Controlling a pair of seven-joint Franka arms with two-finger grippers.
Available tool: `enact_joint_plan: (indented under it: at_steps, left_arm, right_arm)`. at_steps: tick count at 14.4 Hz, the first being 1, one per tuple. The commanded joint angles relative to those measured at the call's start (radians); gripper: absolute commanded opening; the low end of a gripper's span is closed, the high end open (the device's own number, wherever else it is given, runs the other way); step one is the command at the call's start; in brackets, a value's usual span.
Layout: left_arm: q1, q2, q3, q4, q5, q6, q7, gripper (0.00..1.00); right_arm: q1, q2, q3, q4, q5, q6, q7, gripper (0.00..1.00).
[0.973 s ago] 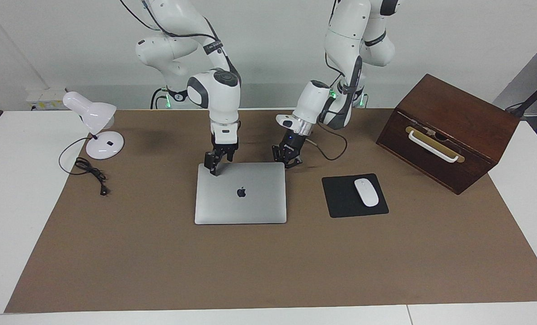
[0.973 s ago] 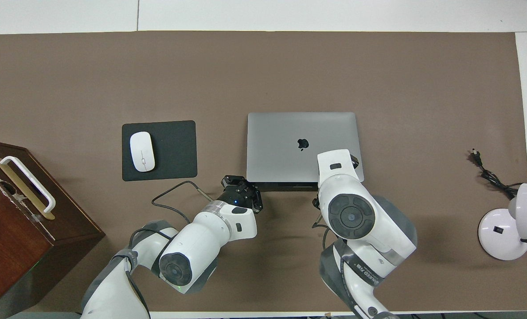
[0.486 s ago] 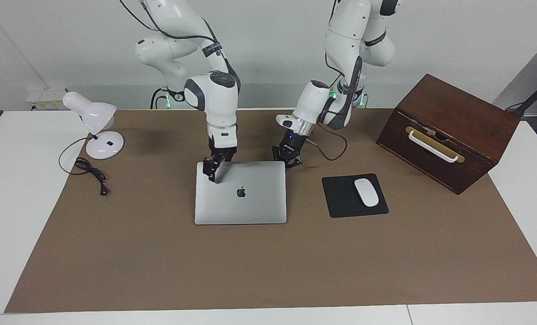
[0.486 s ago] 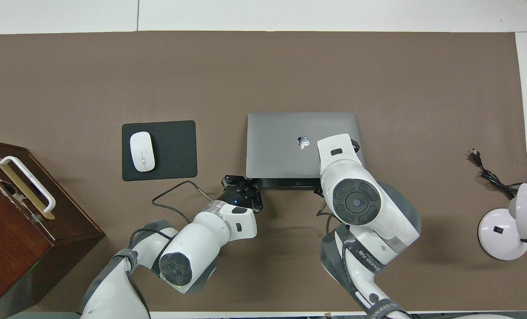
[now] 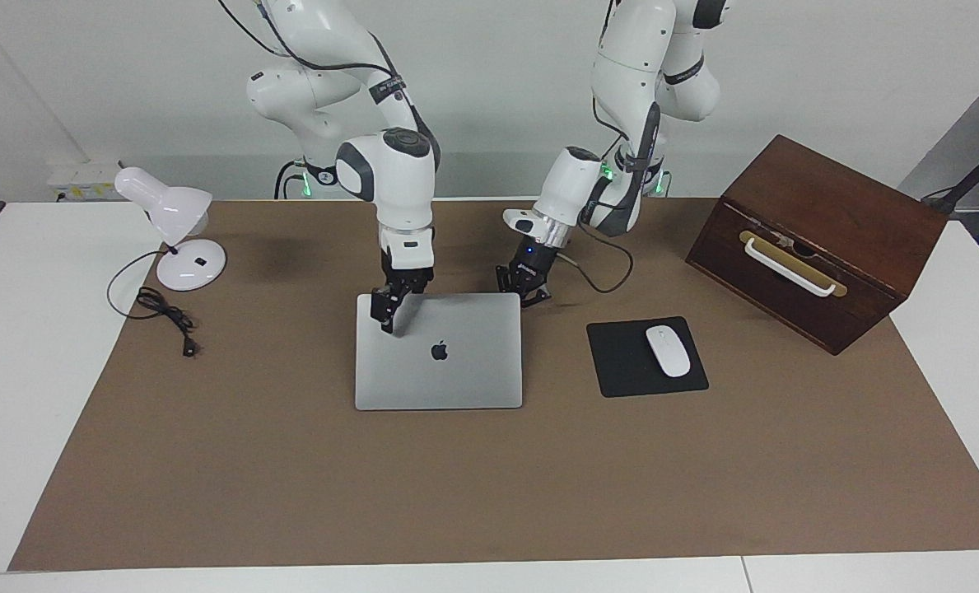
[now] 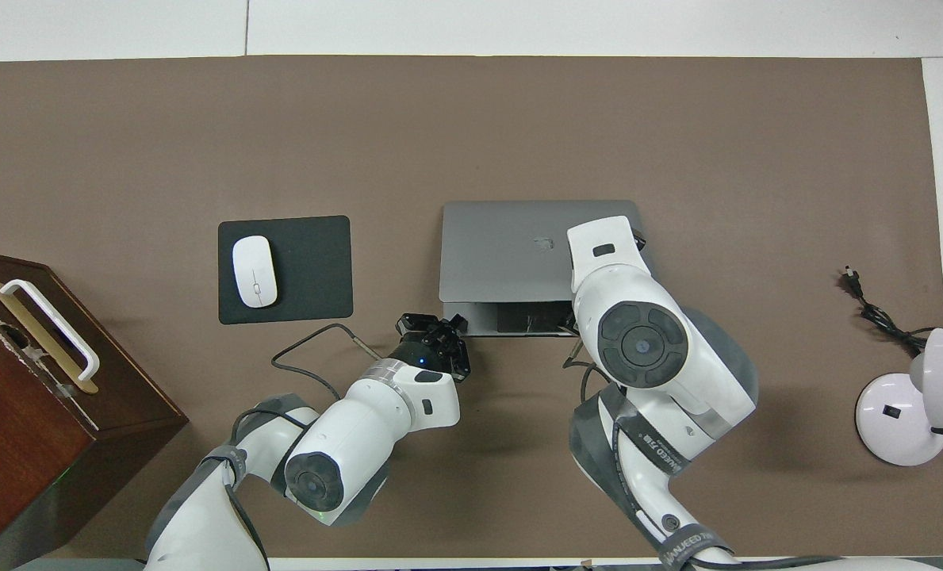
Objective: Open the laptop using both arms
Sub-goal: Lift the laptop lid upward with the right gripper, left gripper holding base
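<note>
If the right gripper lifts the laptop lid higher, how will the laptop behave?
The laptop is thin with a hinged lid, so the lid likely swings stiffly. Its base may lift or slide, which is probably why the left gripper sits at its corner. The right gripper may slip on smooth metal.

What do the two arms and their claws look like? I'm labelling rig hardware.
Both are white, rounded, jointed arms with dark grey joint bands and round dark caps. Each ends in a small black two-finger claw: the left claw has a blue light just above it and a loose black cable looping from its wrist; the right claw hangs from a white wrist block.
</note>
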Motion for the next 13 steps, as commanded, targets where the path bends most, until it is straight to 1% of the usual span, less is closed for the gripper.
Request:
enact_joint_plan:
  at_steps: [1, 4, 9, 11, 13]
  left_arm:
    - [0.004, 0.051, 0.008, 0.030, 0.022, 0.020, 0.011, 0.00]
    - [0.009, 0.051, 0.008, 0.030, 0.022, 0.020, 0.011, 0.00]
    - [0.009, 0.051, 0.008, 0.030, 0.022, 0.020, 0.011, 0.00]
    - [0.009, 0.051, 0.008, 0.030, 0.022, 0.021, 0.011, 0.00]
    - [0.009, 0.051, 0.008, 0.030, 0.022, 0.020, 0.011, 0.00]
  right_arm:
    - [-0.041, 0.039, 0.006, 0.079, -0.017, -0.018, -0.039, 1.00]
    - [-0.062, 0.061, 0.007, 0.154, -0.009, -0.058, -0.073, 1.00]
    - [-0.075, 0.104, 0.007, 0.266, -0.003, -0.118, -0.074, 1.00]
    - [-0.087, 0.124, 0.007, 0.318, 0.046, -0.146, -0.090, 1.00]
    - [-0.113, 0.157, 0.007, 0.395, 0.106, -0.184, -0.166, 1.00]
